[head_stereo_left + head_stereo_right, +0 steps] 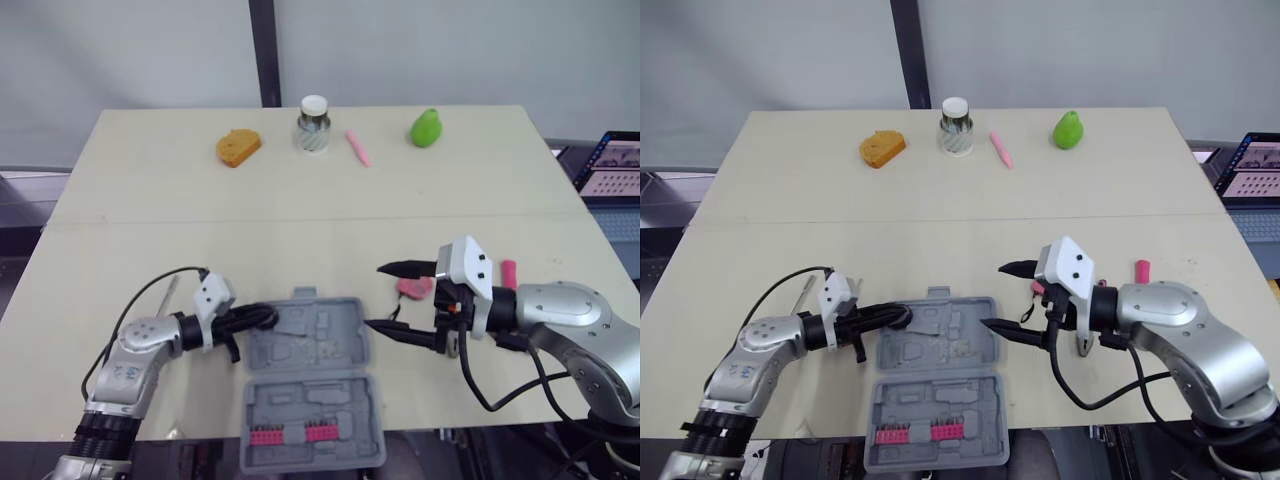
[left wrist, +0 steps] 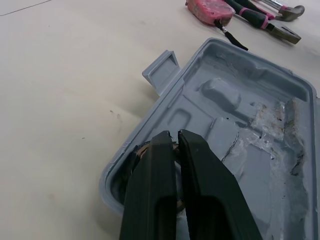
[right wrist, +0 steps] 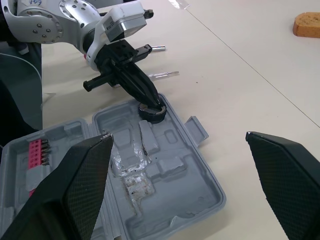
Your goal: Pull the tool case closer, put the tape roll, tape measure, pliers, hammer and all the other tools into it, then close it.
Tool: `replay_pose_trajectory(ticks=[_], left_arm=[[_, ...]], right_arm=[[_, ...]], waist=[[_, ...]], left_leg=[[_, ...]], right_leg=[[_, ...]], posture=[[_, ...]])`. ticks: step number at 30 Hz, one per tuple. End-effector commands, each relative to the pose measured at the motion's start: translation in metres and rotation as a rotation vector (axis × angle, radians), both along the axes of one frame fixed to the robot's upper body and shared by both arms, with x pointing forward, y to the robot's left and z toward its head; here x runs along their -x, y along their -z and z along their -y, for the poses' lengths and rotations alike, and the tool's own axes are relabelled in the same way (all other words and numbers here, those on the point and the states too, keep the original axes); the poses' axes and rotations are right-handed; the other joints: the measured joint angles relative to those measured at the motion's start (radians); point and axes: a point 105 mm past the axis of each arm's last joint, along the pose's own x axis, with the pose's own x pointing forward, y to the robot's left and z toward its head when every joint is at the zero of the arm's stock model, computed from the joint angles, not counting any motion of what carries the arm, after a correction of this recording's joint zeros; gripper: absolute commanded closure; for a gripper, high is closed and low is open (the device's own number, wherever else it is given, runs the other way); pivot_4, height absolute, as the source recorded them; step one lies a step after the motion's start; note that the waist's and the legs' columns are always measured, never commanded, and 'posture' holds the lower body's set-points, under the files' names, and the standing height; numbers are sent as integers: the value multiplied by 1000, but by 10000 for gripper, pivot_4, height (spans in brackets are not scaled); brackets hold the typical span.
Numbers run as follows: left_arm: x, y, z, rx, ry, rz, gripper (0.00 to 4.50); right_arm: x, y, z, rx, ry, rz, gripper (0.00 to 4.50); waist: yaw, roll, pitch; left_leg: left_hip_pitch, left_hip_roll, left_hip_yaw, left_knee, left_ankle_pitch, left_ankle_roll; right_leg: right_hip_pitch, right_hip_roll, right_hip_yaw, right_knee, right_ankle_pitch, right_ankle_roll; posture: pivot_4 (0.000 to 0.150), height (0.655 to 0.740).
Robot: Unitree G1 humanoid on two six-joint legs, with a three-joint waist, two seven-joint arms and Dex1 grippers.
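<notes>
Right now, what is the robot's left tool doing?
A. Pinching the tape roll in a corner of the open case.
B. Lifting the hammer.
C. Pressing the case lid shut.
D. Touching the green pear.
A: the left tool is shut on the black tape roll, at a corner of the open tool case.

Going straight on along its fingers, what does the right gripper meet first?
Likely the open grey plastic tool case; if the right gripper clears it, the left gripper beyond. Height is unclear.
</notes>
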Motion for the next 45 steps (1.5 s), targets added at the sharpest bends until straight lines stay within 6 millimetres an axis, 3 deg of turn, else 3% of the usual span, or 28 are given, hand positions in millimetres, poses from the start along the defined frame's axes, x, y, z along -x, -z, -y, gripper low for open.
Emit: replay_pose_trajectory(ticks=[1,6,9,10,27,45], left_arm=[[-1,-6,6,6,22,41,41919],[-3,-5,5,1,11,52,41919],[-2,-5,6,8,16,48,33917],[-1,-5,7,9,18,48,29181],[-3,-10,3,19,-16,65,29181],[0,22,-8,-180,8,77,29181]], right_arm=[[5,-8,0,-3,-21,33,0],[6,-8,0,-2,-21,33,0],[6,-8,0,-1,-21,32,0],[6,-8,0,0,-21,32,0],[5,-9,-1,-6,-26,29,0],[4,-10,-2,-6,-28,31,0]], waist=[[0,0,0],[0,0,0],[0,0,0],[0,0,0],[0,0,0],[0,0,0]], left_leg=[[0,0,0,0,0,0],[0,0,0,0,0,0],[0,0,0,0,0,0],[0,0,0,0,0,0],[0,0,0,0,0,0],[0,0,0,0,0,0]], right_leg=[[0,0,0,0,0,0],[0,0,0,0,0,0],[0,0,0,0,0,0],[0,0,0,0,0,0],[0,0,0,0,0,0],[0,0,0,-1,0,0]], posture=[[1500,7400],[1500,7400],[1500,7400],[1500,7400],[1500,7400],[1500,7400]])
